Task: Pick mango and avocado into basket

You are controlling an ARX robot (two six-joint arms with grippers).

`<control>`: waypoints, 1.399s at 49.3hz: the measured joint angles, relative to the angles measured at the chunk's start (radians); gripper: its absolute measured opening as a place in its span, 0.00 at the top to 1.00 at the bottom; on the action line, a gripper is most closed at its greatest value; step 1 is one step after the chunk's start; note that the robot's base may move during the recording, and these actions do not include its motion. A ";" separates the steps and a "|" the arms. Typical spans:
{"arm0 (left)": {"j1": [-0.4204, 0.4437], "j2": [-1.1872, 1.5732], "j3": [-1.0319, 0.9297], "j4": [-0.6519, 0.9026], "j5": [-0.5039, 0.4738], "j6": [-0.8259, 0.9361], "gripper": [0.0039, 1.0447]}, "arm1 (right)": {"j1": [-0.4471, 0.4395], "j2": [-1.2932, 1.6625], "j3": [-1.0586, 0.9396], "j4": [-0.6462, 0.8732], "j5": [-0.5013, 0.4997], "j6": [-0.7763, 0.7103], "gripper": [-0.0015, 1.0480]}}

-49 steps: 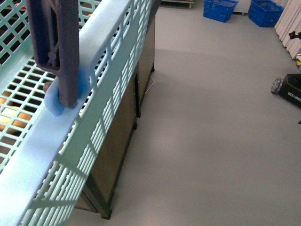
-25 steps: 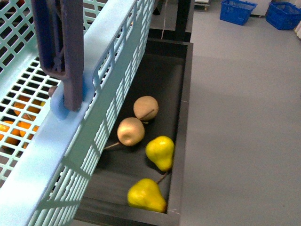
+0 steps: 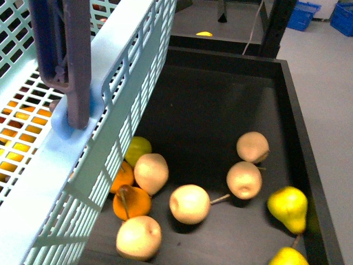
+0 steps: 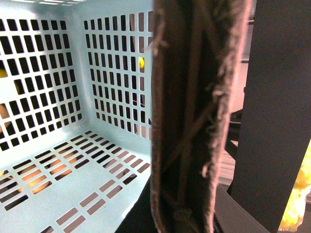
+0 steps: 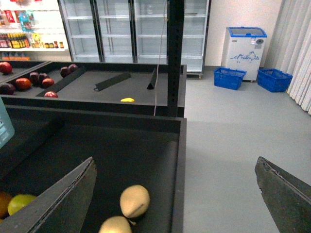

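The black bin (image 3: 289, 110) is sitting lowest, and the turquoise basket (image 3: 118, 49) is hanging over its left side, with the handle (image 3: 77, 66) standing upright. Above the bin the right gripper (image 5: 175, 165) is hovering, fingers spread wide. The left gripper (image 4: 209, 160) is crowding the handle; whether it is clenched, I cannot tell. Pale fruits (image 3: 189, 203) and pears (image 3: 287, 207) are lying in the bin.

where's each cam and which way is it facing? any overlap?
Front: on the body, looking down past the basket rim and handle onto the black tray; no arm shows.
Left wrist: behind the handle, looking into the basket; left gripper not made out.
Right wrist: low over the tray, facing fridges; open right gripper fingers at the corners.
Shared: front and left see the basket; front and right the tray.
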 joint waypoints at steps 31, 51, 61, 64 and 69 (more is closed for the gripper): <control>0.000 0.000 -0.002 0.000 0.003 -0.002 0.92 | 0.000 -0.001 0.000 0.000 -0.002 0.000 0.07; 0.000 0.005 -0.003 0.000 0.003 -0.002 0.92 | 0.000 0.001 0.000 0.001 -0.002 -0.001 0.07; 0.000 0.005 -0.003 0.000 0.004 -0.001 0.92 | 0.000 -0.001 0.000 0.000 -0.001 0.000 0.07; 0.000 0.001 -0.003 0.000 0.004 -0.003 0.92 | 0.000 -0.001 0.000 0.001 -0.001 0.000 0.07; 0.000 0.001 -0.003 0.000 0.004 -0.001 0.92 | 0.000 -0.001 0.000 0.002 -0.001 0.000 0.07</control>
